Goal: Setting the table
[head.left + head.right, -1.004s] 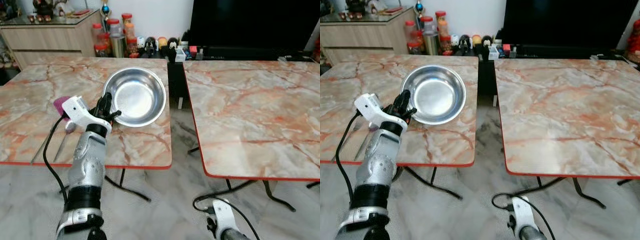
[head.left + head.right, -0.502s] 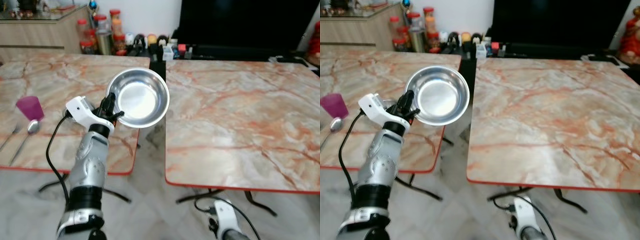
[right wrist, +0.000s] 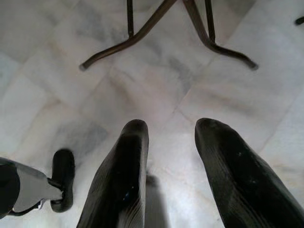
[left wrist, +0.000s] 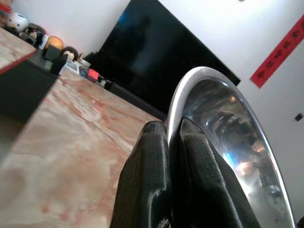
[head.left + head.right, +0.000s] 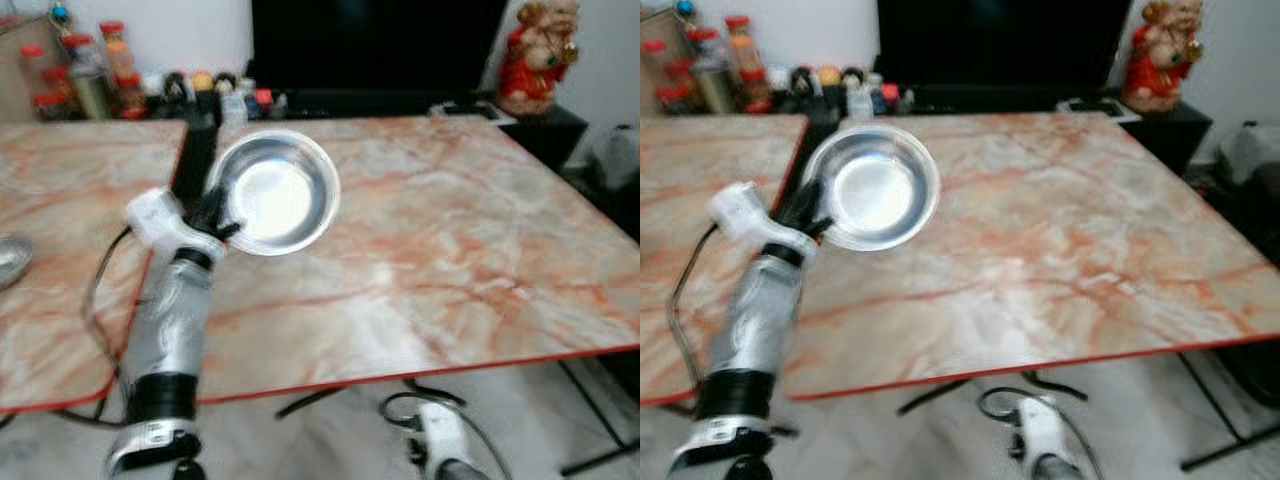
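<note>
I have the L tool (image 5: 212, 222) pinched on the rim of the steel bowl (image 5: 278, 190), fingers (image 4: 156, 156) pressed either side of the thin edge per the L wrist view, w/ the bowl held up in the air and tilted, over the left part of the right-hand bench (image 5: 450, 230). The R tool (image 3: 168, 156) hangs low by the floor (image 3: 57, 61), fingers spread, holding nothing. Risk 1, in my judgement: this is an edge grip only on smooth metal, so the bowl's weight levers about the pinch point; any jolt while walking or turning could let it rotate or slip out, and it would hit the bench edge or drop into the gap between the two benches. Risk 2: head views are blurred, so I read the rig as in motion; setting down before the picture settles could misjudge height and land the bowl hard or half off the red edge. Risk 3: the L arm cable (image 5: 100, 300) loops near the left bench (image 5: 60, 250) corner and may snag. A small metal dish lies at the far left edge, well apart from the bowl.
</note>
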Robot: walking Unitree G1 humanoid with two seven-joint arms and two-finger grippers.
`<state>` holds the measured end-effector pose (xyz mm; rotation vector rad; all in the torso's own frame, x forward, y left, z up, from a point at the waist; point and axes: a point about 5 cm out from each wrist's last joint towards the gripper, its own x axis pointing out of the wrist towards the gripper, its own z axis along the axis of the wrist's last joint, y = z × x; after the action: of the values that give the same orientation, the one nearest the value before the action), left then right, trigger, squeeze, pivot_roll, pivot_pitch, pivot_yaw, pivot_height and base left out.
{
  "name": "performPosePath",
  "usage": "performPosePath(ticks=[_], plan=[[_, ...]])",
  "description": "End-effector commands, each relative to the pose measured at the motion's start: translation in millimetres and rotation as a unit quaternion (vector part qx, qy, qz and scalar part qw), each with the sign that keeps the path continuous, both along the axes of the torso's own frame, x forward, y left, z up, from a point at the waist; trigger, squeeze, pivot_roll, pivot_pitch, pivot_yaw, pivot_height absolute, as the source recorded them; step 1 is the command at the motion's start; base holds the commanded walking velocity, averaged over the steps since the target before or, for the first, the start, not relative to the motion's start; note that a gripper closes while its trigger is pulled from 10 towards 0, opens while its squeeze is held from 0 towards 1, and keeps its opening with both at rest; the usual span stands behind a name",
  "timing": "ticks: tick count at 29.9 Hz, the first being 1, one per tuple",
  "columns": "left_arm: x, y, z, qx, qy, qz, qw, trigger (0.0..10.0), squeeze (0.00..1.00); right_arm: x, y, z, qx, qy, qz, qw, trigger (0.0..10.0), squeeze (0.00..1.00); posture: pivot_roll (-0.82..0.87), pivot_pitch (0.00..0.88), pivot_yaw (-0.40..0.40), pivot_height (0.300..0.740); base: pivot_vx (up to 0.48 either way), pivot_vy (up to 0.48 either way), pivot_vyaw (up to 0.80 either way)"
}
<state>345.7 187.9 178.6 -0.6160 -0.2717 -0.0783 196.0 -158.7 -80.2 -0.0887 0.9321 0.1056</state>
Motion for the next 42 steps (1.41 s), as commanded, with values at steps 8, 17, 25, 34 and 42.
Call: performPosePath(ticks=[8, 17, 25, 34, 42], plan=[[2.4, -9.8, 6, -0.003, -0.013, -0.013, 1.000, 10.0, 0.00, 2.3, -10.8, 2, -0.011, -0.004, -0.007, 1.000, 10.0, 0.00, 0.01, 0.000, -0.021, 0.719, 0.241, -0.393, 0.00], [2.4, -9.9, 8, -0.002, -0.013, -0.014, 1.000, 10.0, 0.00, 2.2, -8.4, 2, -0.010, -0.005, -0.003, 1.000, 10.0, 0.00, 0.01, 0.000, -0.019, 0.719, 0.243, -0.392, 0.00], [2.2, -15.6, 6, -0.002, -0.010, -0.022, 1.000, 10.0, 0.00, 1.2, -8.0, 1, -0.010, -0.006, -0.001, 1.000, 10.0, 0.00, 0.01, 0.000, -0.015, 0.719, 0.244, -0.389, 0.00], [1.0, -15.5, 0, -0.005, 0.009, -0.016, 1.000, 10.0, 0.00, 0.5, -8.5, 1, -0.014, -0.006, 0.007, 1.000, 10.0, 0.00, 0.01, 0.000, -0.016, 0.719, 0.108, -0.204, 0.26], [1.6, -14.8, -4, 0.004, 0.021, -0.014, 1.000, 10.0, 0.00, 0.5, -9.1, 1, -0.011, -0.008, 0.000, 1.000, 10.0, 0.00, 0.01, 0.000, -0.018, 0.719, 0.000, 0.000, 0.30]])
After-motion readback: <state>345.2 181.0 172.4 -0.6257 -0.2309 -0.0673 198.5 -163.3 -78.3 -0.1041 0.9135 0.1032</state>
